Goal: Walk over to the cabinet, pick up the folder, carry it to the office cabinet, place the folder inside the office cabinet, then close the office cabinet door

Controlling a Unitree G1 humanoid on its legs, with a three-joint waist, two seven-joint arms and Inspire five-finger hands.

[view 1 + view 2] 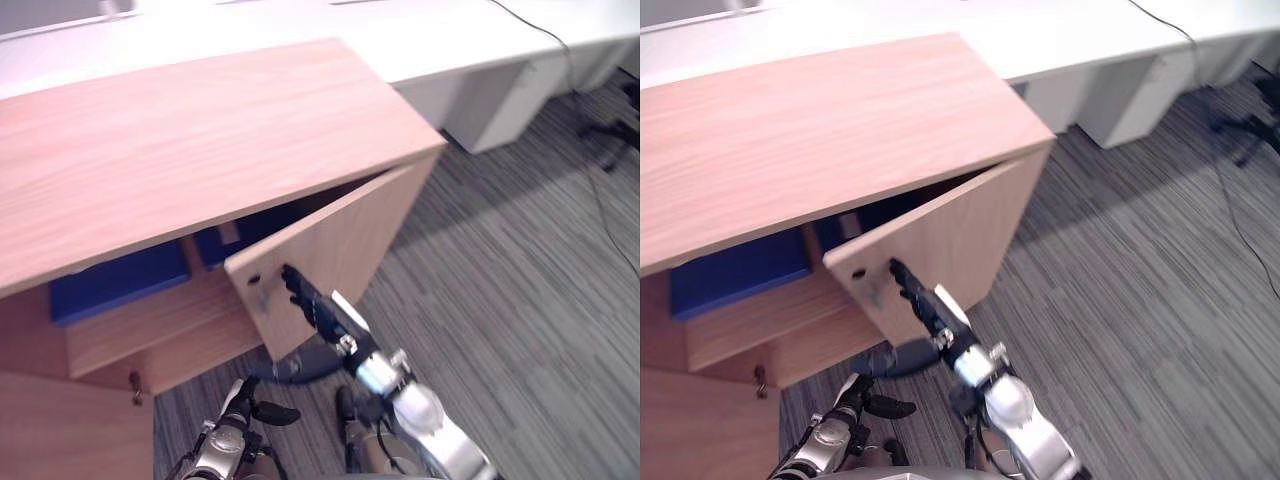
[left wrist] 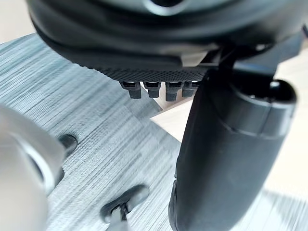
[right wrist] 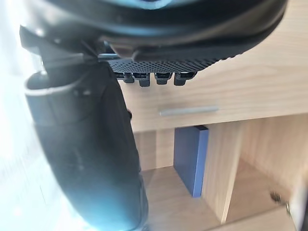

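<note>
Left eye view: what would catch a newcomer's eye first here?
The half-open wooden cabinet door in the middle stands out, with the right hand stretched straight-fingered to its outer face. Behind it, blue folders lie inside the cabinet. The left hand hangs low over the carpet.

The folder (image 1: 115, 282) sits inside the office cabinet (image 1: 200, 140), left of its half-open door (image 1: 335, 245); the right hand (image 1: 310, 305) meets the door's near face; a worktop (image 1: 420, 30) runs behind.
</note>
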